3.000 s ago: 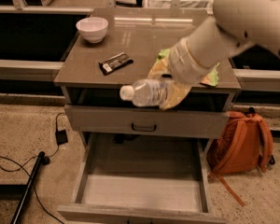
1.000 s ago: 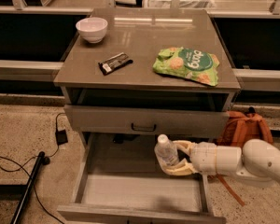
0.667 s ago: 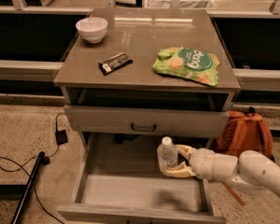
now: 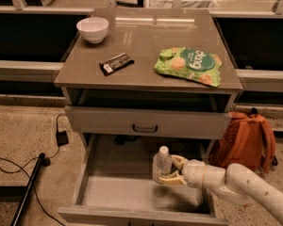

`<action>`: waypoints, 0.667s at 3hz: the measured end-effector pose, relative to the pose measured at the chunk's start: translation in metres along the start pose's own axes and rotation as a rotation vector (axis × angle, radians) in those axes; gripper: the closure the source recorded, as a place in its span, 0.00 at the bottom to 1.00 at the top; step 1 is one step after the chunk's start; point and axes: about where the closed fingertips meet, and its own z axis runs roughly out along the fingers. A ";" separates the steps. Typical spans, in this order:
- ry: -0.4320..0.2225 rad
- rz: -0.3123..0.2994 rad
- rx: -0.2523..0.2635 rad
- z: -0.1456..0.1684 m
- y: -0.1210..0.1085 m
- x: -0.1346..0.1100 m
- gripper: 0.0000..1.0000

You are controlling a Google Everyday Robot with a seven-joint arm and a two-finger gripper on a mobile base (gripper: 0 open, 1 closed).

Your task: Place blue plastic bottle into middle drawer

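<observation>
Blue plastic bottle (image 4: 162,165): one, upright, white cap up, inside the middle drawer (image 4: 125,193). Base on or just above the pale floor, cannot tell which. Toward 3 o'clock of the drawer floor, roughly midway between the front and back walls.

One gripper (image 4: 170,171), reaching in from 4 o'clock over the drawer's right wall, opening around the blue plastic bottle. Two tan fingers (image 4: 166,179), one on the near side of the lower body and one on the far side, both moving away from the plastic. One white arm (image 4: 247,185) behind, running off toward 4 o'clock of the scene.

Two drawers in all. Middle drawer pulled well out, the lower of the two. One other drawer (image 4: 108,121) above, at 12 o'clock from the bottle, with one dark curved handle (image 4: 145,128) at its middle, pulled out only a little.

On the cabinet top (image 4: 151,32), three things, all well apart:
- one white bowl (image 4: 92,29) at 10 o'clock
- one dark snack bar (image 4: 116,63) toward 8 o'clock
- one green chip bag (image 4: 188,66) at 4 o'clock, near the right edge

On the ground, one orange backpack (image 4: 245,142) at 3 o'clock of the cabinet, just beside it. At 9 o'clock, one black cable (image 4: 19,166) with one small black adapter (image 4: 62,138). Toward 7 o'clock, one dark pole (image 4: 28,192).
</observation>
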 end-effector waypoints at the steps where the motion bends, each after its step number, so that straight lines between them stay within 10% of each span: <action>1: -0.009 0.013 -0.027 0.004 0.007 0.022 0.36; 2: -0.010 0.015 -0.030 0.005 0.008 0.024 0.12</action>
